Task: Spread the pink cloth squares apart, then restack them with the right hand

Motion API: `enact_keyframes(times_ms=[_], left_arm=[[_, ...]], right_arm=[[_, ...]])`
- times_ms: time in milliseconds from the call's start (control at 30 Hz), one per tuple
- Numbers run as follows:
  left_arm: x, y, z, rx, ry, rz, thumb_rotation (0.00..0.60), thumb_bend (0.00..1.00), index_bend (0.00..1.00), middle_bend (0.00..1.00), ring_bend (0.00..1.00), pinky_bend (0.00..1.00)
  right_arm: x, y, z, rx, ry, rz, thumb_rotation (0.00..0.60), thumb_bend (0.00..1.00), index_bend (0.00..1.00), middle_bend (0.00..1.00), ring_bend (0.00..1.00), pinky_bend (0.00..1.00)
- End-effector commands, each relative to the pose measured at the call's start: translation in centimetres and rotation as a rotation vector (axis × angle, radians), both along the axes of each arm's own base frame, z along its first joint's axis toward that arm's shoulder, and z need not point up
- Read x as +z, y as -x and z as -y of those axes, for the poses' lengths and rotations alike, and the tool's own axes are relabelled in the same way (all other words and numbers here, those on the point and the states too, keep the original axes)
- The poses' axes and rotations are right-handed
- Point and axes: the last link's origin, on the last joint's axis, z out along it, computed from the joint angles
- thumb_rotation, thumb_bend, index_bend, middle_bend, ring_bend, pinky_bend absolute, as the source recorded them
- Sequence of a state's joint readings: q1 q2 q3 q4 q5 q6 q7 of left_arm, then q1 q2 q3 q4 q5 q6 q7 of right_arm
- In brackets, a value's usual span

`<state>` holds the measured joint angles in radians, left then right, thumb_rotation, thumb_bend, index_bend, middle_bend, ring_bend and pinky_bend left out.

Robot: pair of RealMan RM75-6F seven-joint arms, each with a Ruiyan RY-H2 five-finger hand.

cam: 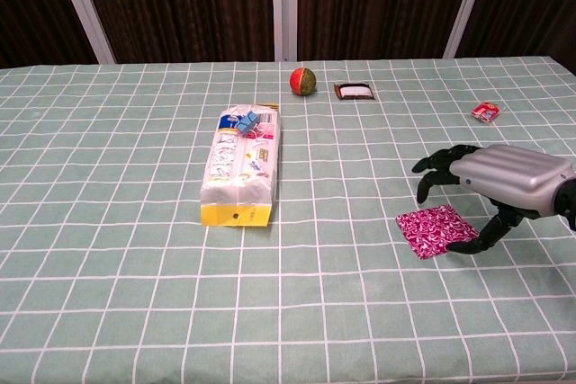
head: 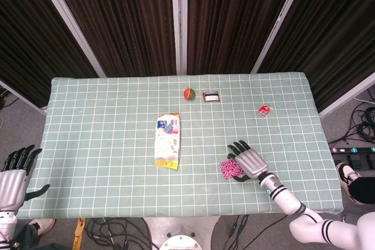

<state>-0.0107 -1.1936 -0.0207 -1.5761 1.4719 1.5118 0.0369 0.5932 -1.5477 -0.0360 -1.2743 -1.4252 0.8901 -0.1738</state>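
So the right hand (cam: 490, 188) hovers with fingers apart just beside the pink cloths (cam: 436, 230), near the table's (head: 88, 139) front. Probably stacked; next, slide the top square off.

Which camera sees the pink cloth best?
The chest view. There the pink cloth lies flat, close and nearly all uncovered, its pattern visible, with the right hand at its right edge. In the head view, the cloth is small and distant.
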Motion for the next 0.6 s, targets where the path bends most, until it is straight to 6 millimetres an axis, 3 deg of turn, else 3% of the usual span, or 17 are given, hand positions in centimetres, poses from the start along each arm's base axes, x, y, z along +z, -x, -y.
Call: enact_keyframes(times_ms=[33, 133, 300, 433, 600], left_arm=[[0.0, 0.0, -0.1, -0.003, -0.001, 0.000, 0.600, 0.02, 0.20, 0.19, 0.10, 0.12], [0.0, -0.1, -0.2, -0.008, -0.005, 0.002, 0.600, 0.02, 0.20, 0.19, 0.10, 0.12], [-0.1, -0.2, -0.5, -0.011, -0.004, 0.004, 0.600, 0.02, 0.20, 0.19, 0.10, 0.12], [-0.3, -0.4, -0.9, -0.019, -0.009, 0.011, 0.600, 0.02, 0.20, 0.19, 0.10, 0.12], [-0.5, -0.8, -1.5, -0.036, -0.016, 0.021, 0.600, 0.02, 0.20, 0.19, 0.10, 0.12]], right_arm=[[2.1, -0.1, 0.4, -0.009, 0.067, 0.049, 0.429, 0.14, 0.26, 0.07, 0.00, 0.00], [5.0, 0.4, 0.6, -0.046, 0.161, 0.101, 0.453, 0.14, 0.24, 0.07, 0.00, 0.00], [9.8, 2.5, -0.8, -0.125, 0.318, 0.159, 0.562, 0.14, 0.24, 0.07, 0.00, 0.00], [13.3, 4.5, -3.6, -0.189, 0.423, 0.209, 0.581, 0.14, 0.23, 0.07, 0.00, 0.00], [15.9, 5.7, -7.3, -0.222, 0.503, 0.272, 0.581, 0.14, 0.22, 0.06, 0.00, 0.00]])
